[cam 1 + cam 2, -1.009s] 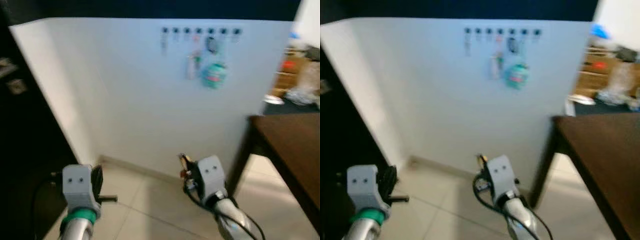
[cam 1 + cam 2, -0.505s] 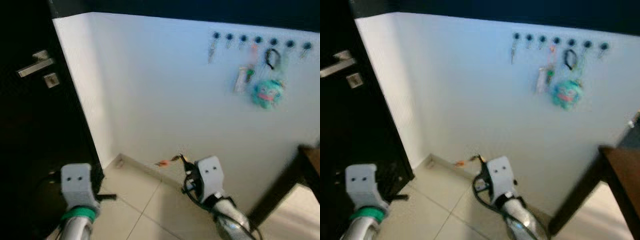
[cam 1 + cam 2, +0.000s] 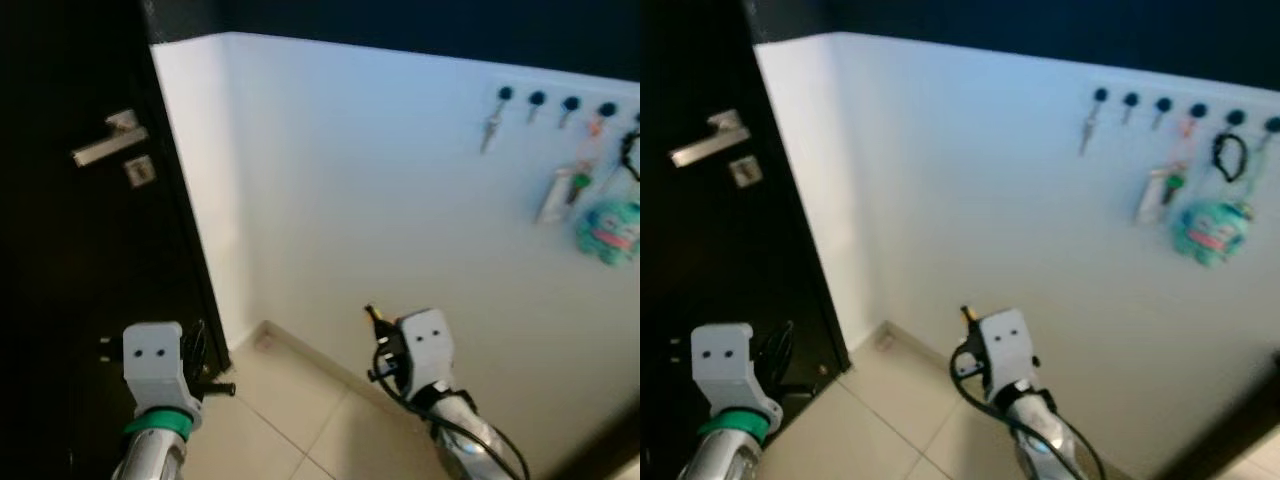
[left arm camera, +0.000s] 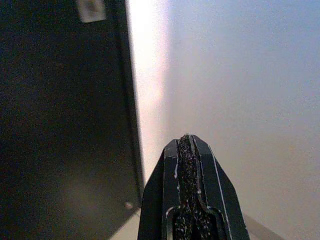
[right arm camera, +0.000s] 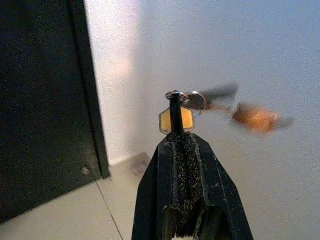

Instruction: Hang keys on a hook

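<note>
A row of dark hooks (image 3: 1160, 103) runs high on the white wall at the right; a single key (image 3: 1085, 130), a small fob bunch (image 3: 1152, 193), a black loop (image 3: 1228, 155) and a teal plush charm (image 3: 1208, 230) hang there. My right gripper (image 5: 175, 125) is shut on a bunch of keys (image 5: 186, 112) with a yellow-headed key and an orange tag swinging beside it. That gripper (image 3: 375, 318) sits low, well below and left of the hooks. My left gripper (image 4: 185, 141) is shut with nothing in it, low near the dark door.
A dark door (image 3: 80, 250) with a lever handle (image 3: 110, 140) and lock plate (image 3: 138, 171) fills the left. White wall (image 3: 380, 220) meets pale floor tiles (image 3: 290, 420) at a skirting. A dark table corner (image 3: 1265, 400) shows at the lower right.
The camera has swung left: the door and handle came further into view, the hooks slid to the right edge, and the table almost left the picture. Both arms keep their pose.
</note>
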### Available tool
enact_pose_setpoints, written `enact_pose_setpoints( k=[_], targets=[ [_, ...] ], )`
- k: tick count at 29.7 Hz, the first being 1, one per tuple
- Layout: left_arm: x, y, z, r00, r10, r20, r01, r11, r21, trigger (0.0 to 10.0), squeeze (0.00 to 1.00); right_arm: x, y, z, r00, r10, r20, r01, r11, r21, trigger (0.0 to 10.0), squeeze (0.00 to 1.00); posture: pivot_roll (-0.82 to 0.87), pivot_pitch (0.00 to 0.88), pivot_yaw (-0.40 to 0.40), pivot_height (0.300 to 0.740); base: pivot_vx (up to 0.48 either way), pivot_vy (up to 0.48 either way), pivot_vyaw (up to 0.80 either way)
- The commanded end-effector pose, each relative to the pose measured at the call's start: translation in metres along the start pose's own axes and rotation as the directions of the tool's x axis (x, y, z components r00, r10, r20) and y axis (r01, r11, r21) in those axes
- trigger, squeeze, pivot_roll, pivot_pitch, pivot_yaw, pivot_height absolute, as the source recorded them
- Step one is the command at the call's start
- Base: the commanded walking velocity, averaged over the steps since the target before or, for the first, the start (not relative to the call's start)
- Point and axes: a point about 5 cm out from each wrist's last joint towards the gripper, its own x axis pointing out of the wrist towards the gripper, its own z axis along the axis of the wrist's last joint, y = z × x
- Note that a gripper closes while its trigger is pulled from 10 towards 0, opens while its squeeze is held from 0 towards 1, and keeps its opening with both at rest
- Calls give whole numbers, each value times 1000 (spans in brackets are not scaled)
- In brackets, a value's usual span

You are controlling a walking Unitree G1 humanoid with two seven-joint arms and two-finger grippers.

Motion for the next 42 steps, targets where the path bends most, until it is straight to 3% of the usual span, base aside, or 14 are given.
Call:
enact_pose_setpoints(
  k=[1, 12, 20, 42],
  targets=[
    [-2, 4, -7, 999, 12, -33, -12, 1000, 1, 10000, 0, -1, 5, -2, 1000, 17, -4, -17, 1000, 14, 10000, 0, -153, 47, 120, 740, 292, 0, 0],
    [-3, 5, -7, 999, 11, -31, -11, 1000, 4, 10000, 0, -1, 5, 1, 1000, 29, 11, -29, 1000, 2, 10000, 0, -161, 31, 115, 740, 292, 0, 0],
    [-3, 5, -8, 999, 9, -33, -9, 1000, 5, 10000, 0, -1, 4, 0, 1000, 27, 4, -27, 999, 40, 10000, 0, -162, 29, 115, 740, 292, 0, 0],
    [-2, 7, -10, 999, 6, -42, -6, 1000, 9, 10000, 0, -3, 5, -2, 1000, 23, -5, -23, 998, 52, 10000, 0, -158, 47, 121, 740, 288, 0, -800]
  ],
)
